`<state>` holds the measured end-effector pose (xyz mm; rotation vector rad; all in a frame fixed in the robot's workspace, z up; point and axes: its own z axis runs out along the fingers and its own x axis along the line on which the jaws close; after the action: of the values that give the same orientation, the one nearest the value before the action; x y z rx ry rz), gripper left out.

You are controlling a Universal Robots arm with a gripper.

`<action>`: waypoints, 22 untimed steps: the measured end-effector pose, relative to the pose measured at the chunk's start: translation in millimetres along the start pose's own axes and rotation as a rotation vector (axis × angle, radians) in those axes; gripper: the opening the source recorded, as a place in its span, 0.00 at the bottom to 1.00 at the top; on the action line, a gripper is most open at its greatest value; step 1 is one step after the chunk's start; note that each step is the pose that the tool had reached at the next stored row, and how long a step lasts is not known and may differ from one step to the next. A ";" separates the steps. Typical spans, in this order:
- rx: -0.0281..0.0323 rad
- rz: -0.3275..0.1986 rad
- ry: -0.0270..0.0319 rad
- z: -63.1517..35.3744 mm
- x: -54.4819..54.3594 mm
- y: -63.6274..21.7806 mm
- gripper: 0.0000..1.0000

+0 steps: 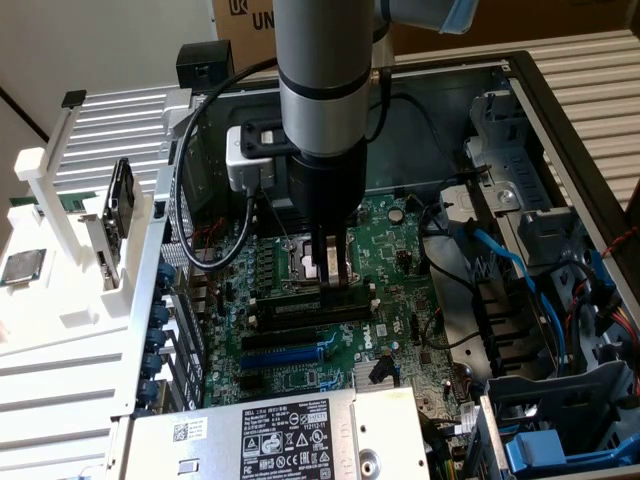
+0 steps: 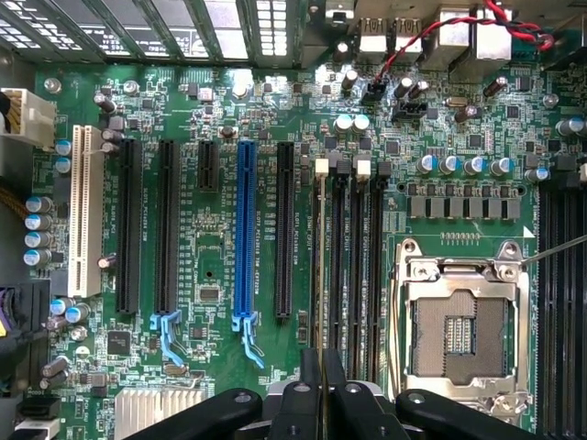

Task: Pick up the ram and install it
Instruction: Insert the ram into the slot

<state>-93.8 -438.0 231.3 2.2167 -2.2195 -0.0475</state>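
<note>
Standing edge-on over the empty black memory slots (image 2: 341, 266), next to the square silver processor socket (image 2: 459, 335), is the thin green ram stick (image 2: 318, 266). The black two-fingered gripper (image 2: 321, 390) pinches its top edge, apparently keeping it vertical for seating.

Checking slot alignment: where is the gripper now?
In the exterior view the gripper is low inside the open case, over the motherboard, at the black memory slots beside the empty processor socket.
</note>
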 end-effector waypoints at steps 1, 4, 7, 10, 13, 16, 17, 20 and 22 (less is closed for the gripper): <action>0.0000 0.000 -0.0001 0.1 0.0 0.0 0.13; 0.0000 0.000 0.0000 0.2 0.0 0.3 0.13; 0.0001 0.000 -0.0001 0.5 0.0 0.7 0.13; -0.0001 0.000 0.0000 1.1 0.0 0.7 0.13; 0.0000 0.000 -0.0001 2.0 0.0 0.7 0.13; 0.0000 0.000 0.0000 2.9 0.0 0.6 0.13; 0.0000 0.000 -0.0001 3.2 0.0 0.6 0.13; 0.0001 0.000 -0.0001 4.0 0.0 0.6 0.13; 0.0001 0.000 -0.0001 5.3 0.1 0.6 0.13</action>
<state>-94.5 -438.0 226.0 2.2168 -2.2196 -0.0476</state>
